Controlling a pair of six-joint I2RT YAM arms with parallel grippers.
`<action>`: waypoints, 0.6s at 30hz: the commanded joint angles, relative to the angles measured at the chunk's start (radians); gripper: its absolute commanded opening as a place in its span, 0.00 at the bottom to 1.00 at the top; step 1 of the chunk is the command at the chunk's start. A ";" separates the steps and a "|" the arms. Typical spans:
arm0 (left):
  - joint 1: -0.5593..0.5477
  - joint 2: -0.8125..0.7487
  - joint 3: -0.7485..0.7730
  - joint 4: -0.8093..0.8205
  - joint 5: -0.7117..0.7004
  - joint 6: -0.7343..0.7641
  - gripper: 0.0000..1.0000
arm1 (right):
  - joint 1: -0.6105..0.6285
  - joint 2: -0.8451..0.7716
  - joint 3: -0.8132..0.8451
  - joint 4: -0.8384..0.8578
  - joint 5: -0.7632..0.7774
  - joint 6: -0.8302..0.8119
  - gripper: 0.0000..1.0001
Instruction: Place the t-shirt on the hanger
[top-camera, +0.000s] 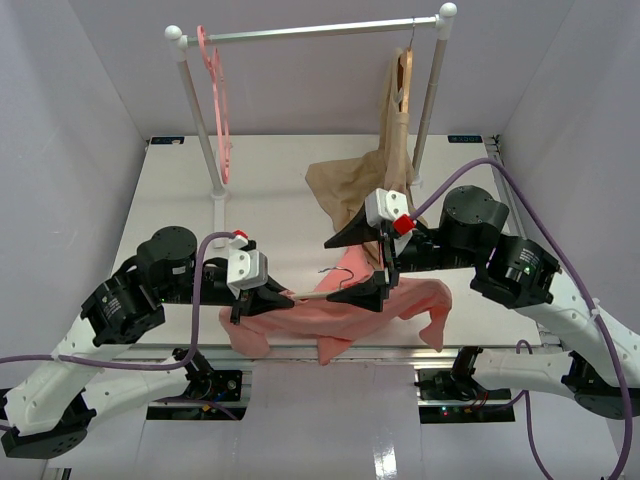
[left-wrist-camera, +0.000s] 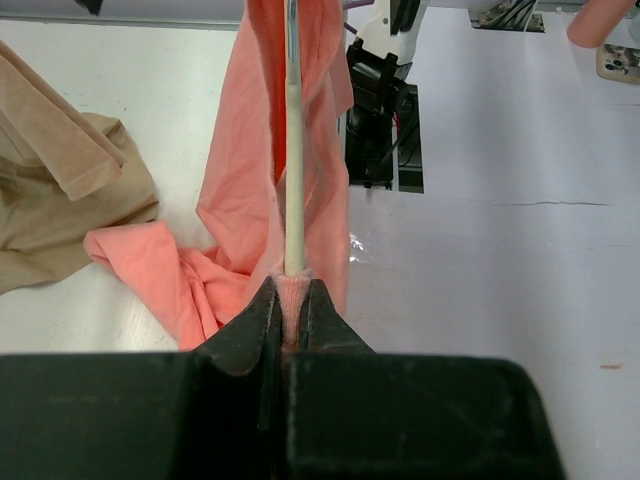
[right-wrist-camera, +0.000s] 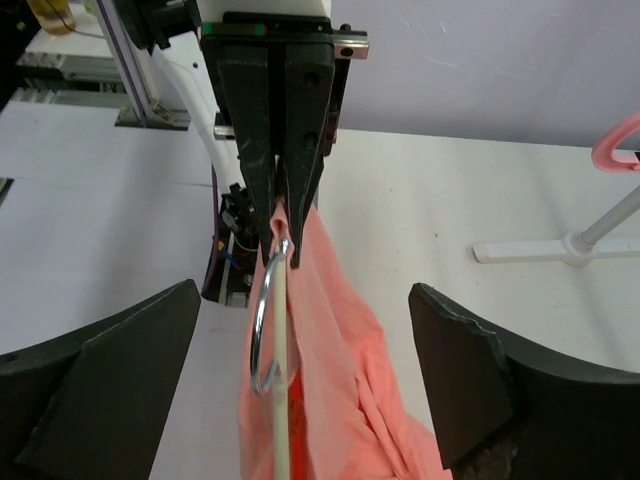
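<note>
left hand (left-wrist-camera: 290, 300) is clamped tight on the end of the hanger (left-wrist-camera: 293, 150), with a fold of the t-shirt (left-wrist-camera: 240, 200) pinched in alongside; i judge this holds the bar up off the counter (top-camera: 280, 190) so the cloth can drape over it. right hand (right-wrist-camera: 300, 300) is wide open and gripping nothing, with the hook (right-wrist-camera: 258, 330) and shirt hanging between its fingers. no container involved.
</note>
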 joint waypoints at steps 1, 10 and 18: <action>-0.003 -0.041 -0.032 0.022 0.056 0.001 0.00 | -0.003 -0.110 -0.043 -0.132 0.052 -0.111 0.97; -0.001 -0.063 -0.056 0.009 0.061 -0.005 0.00 | -0.003 -0.233 -0.063 -0.315 0.163 -0.083 0.88; -0.001 -0.077 -0.072 0.033 0.081 -0.017 0.00 | -0.002 -0.245 -0.105 -0.448 0.290 -0.055 0.78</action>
